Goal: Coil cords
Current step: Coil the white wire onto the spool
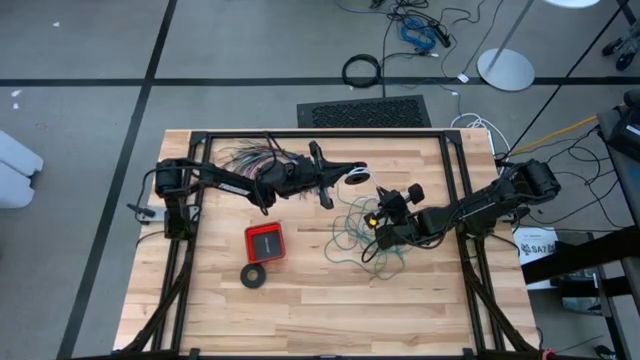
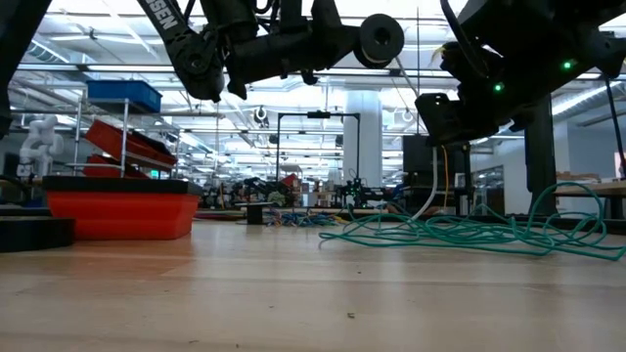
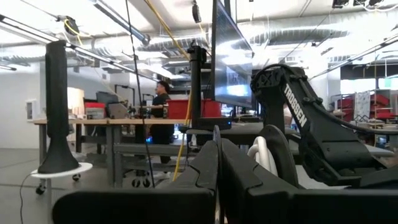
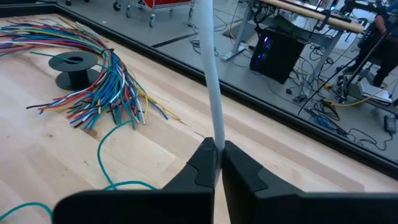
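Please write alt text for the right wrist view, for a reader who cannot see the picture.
The right claw is shut on a thin white cord that runs up and away from its fingertips, above a light wooden table. Beyond it lie a fanned bundle of many-coloured wires, a small black spool and a strand of teal-green wire.

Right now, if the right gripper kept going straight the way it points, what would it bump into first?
The right gripper, shut on the white cord, points across bare table toward its far edge. The way looks free; the many-coloured wires lie off to one side. Depth is hard to judge.
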Controlling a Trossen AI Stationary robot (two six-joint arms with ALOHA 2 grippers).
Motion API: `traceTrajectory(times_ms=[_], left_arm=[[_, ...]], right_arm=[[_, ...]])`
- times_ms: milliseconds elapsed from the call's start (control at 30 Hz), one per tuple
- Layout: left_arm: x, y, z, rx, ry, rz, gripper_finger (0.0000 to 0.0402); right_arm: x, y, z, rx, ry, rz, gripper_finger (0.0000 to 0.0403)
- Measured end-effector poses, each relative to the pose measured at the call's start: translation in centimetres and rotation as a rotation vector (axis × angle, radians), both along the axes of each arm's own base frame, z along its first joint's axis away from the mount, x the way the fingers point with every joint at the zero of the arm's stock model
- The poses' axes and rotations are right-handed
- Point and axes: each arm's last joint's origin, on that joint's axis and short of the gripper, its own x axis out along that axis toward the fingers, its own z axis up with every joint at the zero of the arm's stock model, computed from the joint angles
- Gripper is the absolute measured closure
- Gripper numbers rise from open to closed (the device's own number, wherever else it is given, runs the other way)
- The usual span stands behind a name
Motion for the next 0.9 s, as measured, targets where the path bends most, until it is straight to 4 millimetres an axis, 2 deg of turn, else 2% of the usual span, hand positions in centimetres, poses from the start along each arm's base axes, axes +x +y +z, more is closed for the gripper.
traceTrajectory(times_ms=[200,433,533,700,900], left_arm=[[0.0,0.0,0.0,0.007,0.002,0.005,0.0393],[0.2,-0.4,0.3,0.01,-0.01,0.023,0.0393],[0.4,-0.6,-0.1,0.056,0.009,0.062,0.0393],[0.9,-0.4,-1.6,0.088,0.063,0.088,0.0393],[1.3,-0.4,-2.9,0.169,0.104,0.104,0.0393]], right_arm=[[0.8,0.3,-0.2,0.064,-0.036,0.046,0.0401],[3.7,-0.1,-0.5,0.104,-0.126,0.163,0.0402],[4.6,-0.4,0.3,0.112,-0.135,0.195,0.0402],[6.2,-0.2,2.7,0.129,-0.13,0.277,0.0403],[7.3,0.0,5.1,0.133,-0.026,0.297,0.0403]])
